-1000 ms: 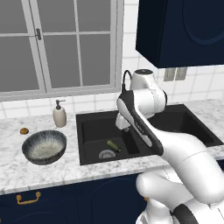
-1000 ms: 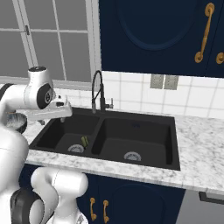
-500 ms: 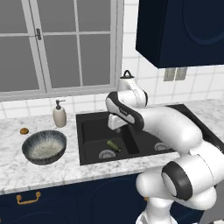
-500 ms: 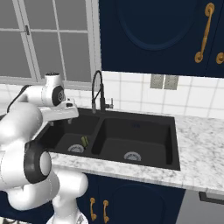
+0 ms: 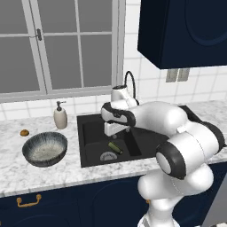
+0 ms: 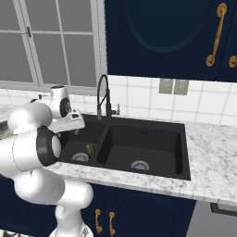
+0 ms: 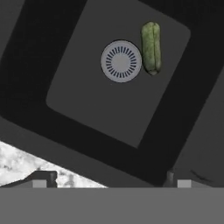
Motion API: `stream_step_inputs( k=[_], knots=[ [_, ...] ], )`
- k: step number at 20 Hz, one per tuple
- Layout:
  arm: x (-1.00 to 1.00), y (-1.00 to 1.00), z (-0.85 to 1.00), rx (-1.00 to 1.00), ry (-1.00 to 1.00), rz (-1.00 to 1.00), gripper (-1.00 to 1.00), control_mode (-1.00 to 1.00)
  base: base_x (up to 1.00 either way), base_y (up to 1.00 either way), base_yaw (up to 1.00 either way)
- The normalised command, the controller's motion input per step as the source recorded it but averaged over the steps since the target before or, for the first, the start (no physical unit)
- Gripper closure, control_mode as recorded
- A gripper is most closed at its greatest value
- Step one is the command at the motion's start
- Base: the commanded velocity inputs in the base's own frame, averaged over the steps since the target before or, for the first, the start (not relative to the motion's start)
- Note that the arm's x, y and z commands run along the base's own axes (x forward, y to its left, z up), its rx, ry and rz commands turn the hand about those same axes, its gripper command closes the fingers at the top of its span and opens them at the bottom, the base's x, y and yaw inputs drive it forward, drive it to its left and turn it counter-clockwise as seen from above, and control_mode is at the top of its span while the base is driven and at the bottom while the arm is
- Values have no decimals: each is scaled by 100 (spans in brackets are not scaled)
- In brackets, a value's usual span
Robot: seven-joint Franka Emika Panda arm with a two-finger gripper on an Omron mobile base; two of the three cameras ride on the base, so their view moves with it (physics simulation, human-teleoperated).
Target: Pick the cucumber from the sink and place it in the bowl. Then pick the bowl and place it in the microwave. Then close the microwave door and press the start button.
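a marble counter holds the black sink. the cucumber lies by the drain in the left basin; the gripper hovers above, fingers wide and empty. the bowl waits empty; every step remains.

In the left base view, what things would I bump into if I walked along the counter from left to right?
Small brown lump → wide blue-grey bowl with a pale speckled inside → white soap dispenser bottle → round metal drain → short dark green cucumber in the black sink.
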Motion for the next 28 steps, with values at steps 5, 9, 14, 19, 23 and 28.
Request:
stream_step_inputs(
  k=[5, 9, 14, 19, 23, 28],
  knots=[
    [58, 0, -26, 0, 6, 0, -100, -100, 0, 0, 0],
    [59, 0, -36, -1, 1, 0, -100, -100, 0, 0, 0],
    [54, 8, -40, -7, 1, -1, -100, -100, 0, 0, 0],
    [38, 2, -45, -5, 3, -1, -100, -100, 0, 0, 0],
    [48, 3, -44, 0, 1, 0, -100, -100, 0, 0, 0],
    [48, 7, -47, -1, 2, 0, -100, -100, 0, 0, 0]
  ],
)
